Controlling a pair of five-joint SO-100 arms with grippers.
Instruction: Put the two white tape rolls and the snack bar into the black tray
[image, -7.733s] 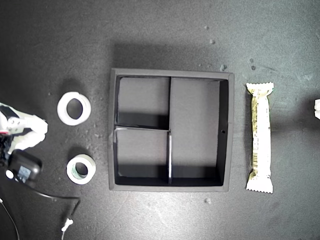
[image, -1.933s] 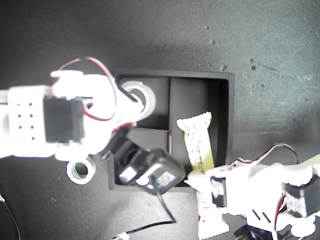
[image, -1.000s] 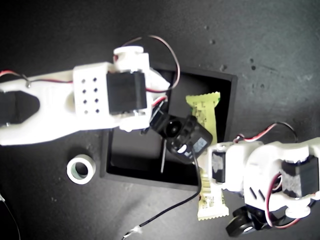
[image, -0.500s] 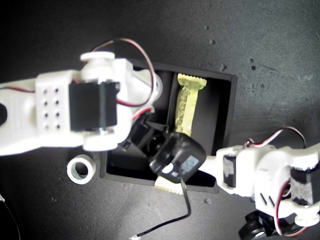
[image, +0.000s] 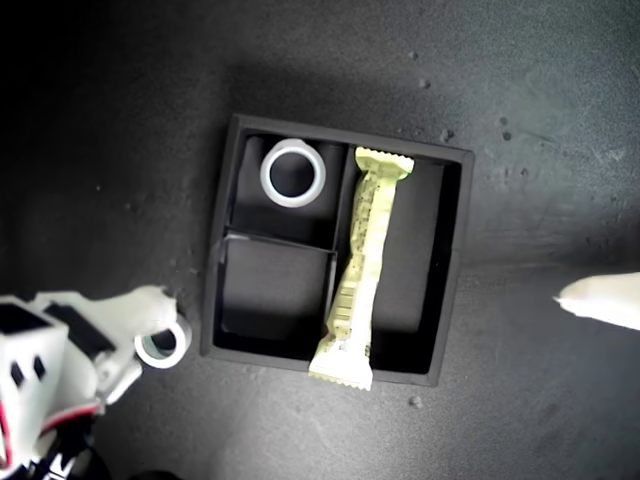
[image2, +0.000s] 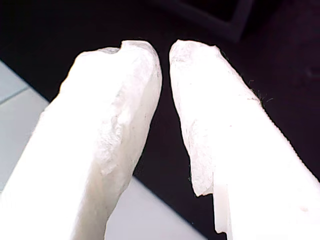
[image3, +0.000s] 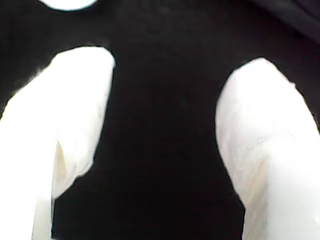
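Observation:
The black tray (image: 218, 250) sits mid-table. The wider white tape roll (image: 292, 173) lies flat in one small compartment. The snack bar (image: 358, 262) lies slanted in the long compartment, one crimped end resting over the tray's near wall. The smaller tape roll (image: 163, 343) lies on the table outside the tray, toward the exterior view's left, half covered by a white arm (image: 70, 335). My first gripper (image2: 165, 50) is shut, holding nothing, with a tray corner (image2: 235, 27) beyond it. My second gripper (image3: 175, 62) is open and holds nothing, with a white curved edge (image3: 67, 4) beyond it.
A white fingertip (image: 600, 300) of the other arm pokes in at the exterior view's right edge, apart from the tray. The dark table (image: 540, 120) has small pale specks. A pale surface (image2: 20, 105) shows beside my first gripper.
Both arms have pulled back off the tray toward the exterior view's edges. The snack bar now lies let go in the long compartment, and the wider roll shows uncovered in its compartment.

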